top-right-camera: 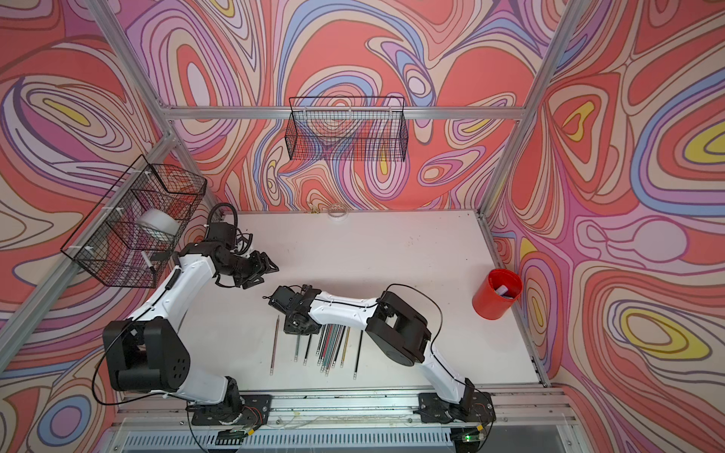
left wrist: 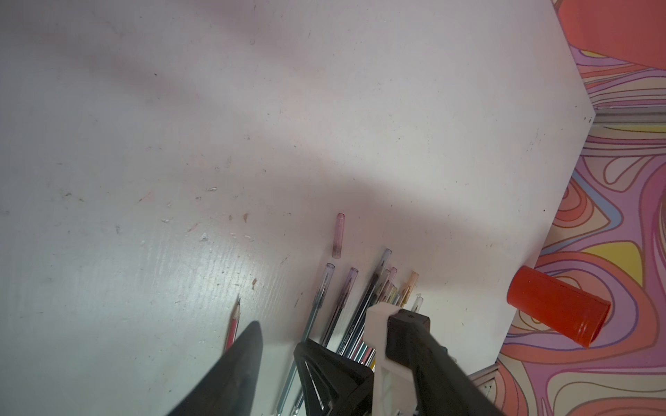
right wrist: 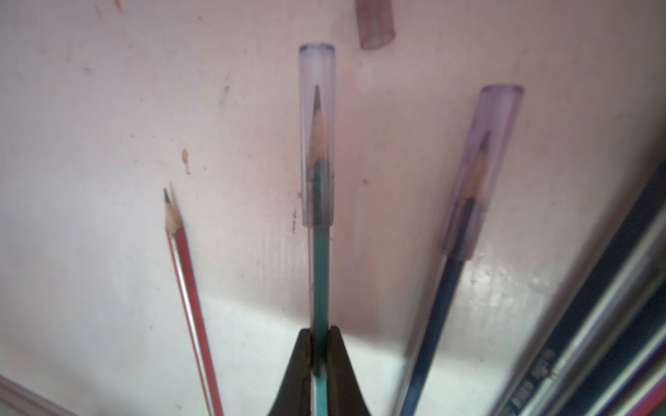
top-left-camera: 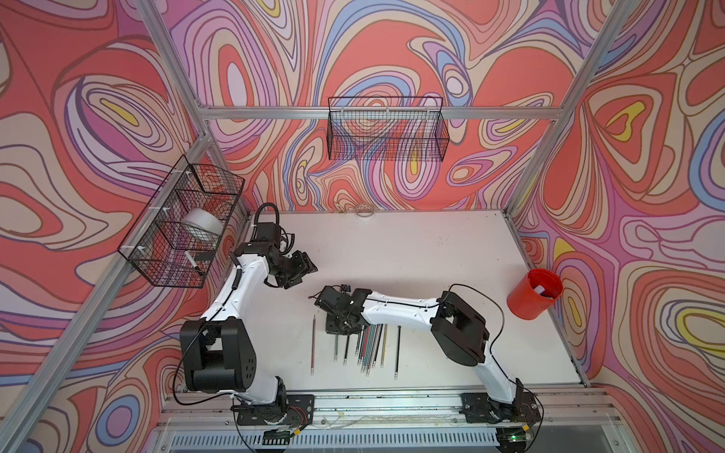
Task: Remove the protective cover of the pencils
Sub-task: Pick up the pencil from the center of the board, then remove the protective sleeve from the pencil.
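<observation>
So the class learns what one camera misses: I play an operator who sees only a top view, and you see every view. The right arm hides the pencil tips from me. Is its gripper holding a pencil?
Observer: Yes. In the right wrist view the right gripper is shut on the green pencil.
Operator: Is that pencil's cover off?
Observer: No. A bluish cover sits over its sharpened tip.
Operator: Is any cover off at all?
Observer: One. In the left wrist view a loose cover lies on the table just beyond the tips, touching no pencil.
</observation>
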`<move>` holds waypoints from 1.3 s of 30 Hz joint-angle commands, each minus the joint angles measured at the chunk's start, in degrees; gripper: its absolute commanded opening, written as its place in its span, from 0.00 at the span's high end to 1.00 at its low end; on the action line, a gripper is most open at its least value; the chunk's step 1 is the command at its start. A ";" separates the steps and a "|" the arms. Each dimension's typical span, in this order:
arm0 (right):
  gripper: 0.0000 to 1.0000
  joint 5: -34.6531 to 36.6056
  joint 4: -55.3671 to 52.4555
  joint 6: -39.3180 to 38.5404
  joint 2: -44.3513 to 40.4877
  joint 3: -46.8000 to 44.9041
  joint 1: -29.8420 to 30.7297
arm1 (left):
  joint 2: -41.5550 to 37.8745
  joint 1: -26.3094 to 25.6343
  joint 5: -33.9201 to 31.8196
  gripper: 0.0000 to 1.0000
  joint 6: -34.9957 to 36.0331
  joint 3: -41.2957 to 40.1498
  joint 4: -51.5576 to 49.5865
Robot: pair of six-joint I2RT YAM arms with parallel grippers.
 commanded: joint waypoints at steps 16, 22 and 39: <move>0.93 -9.53 34.89 -4.65 -13.02 -18.98 -0.61 | -8.40 -3.53 4.50 0.33 -2.44 -7.87 2.41; 0.92 -10.51 38.97 -3.57 -14.27 -21.87 -1.08 | -9.03 -3.80 2.71 0.40 -1.93 -9.17 1.93; 0.92 -12.15 42.23 -3.14 -14.09 -22.06 -1.09 | -8.33 -5.64 -1.23 0.55 -1.44 -10.63 2.07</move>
